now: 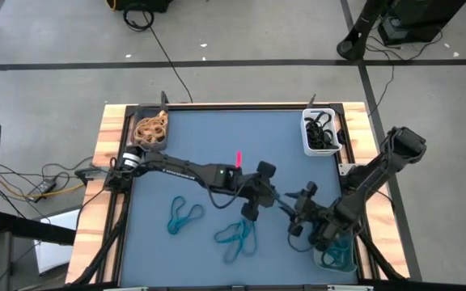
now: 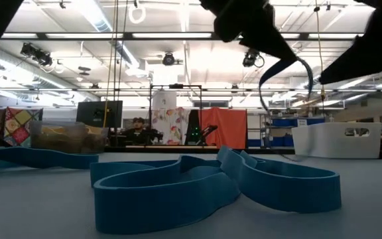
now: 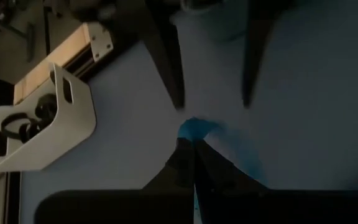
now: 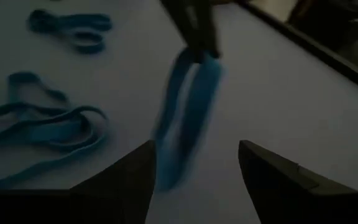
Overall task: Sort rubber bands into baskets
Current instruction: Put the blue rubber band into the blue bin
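My left claw (image 1: 272, 199) is pinched shut on a thin blue rubber loop (image 4: 188, 102), which dangles from its tips above the blue-grey surface (image 1: 217, 129). My right claw (image 4: 194, 163) waits just beside it, fingers spread apart and empty, facing the hanging band as if to take it over. Behind that right claw sits the grey-teal plastic basket (image 1: 338, 257), my landmark, already holding teal bands at the surface's near right corner. On the far side of my left claw from that basket, two loose clusters of blue bands lie flat: the nearer tangle (image 1: 235, 235) close by, the other pair (image 1: 184, 217) farther off. Straight up the right edge from the basket is the white rectangular basket (image 1: 320, 132) with black bands in it, and diagonally across, well apart, the dark basket (image 1: 151, 129) holds tan ones. The risk I judge here: the band is limp and swings, so my right fingers could close on one strand only or miss, and if my left lets go early the band drops back onto the surface short of the grey-teal basket.
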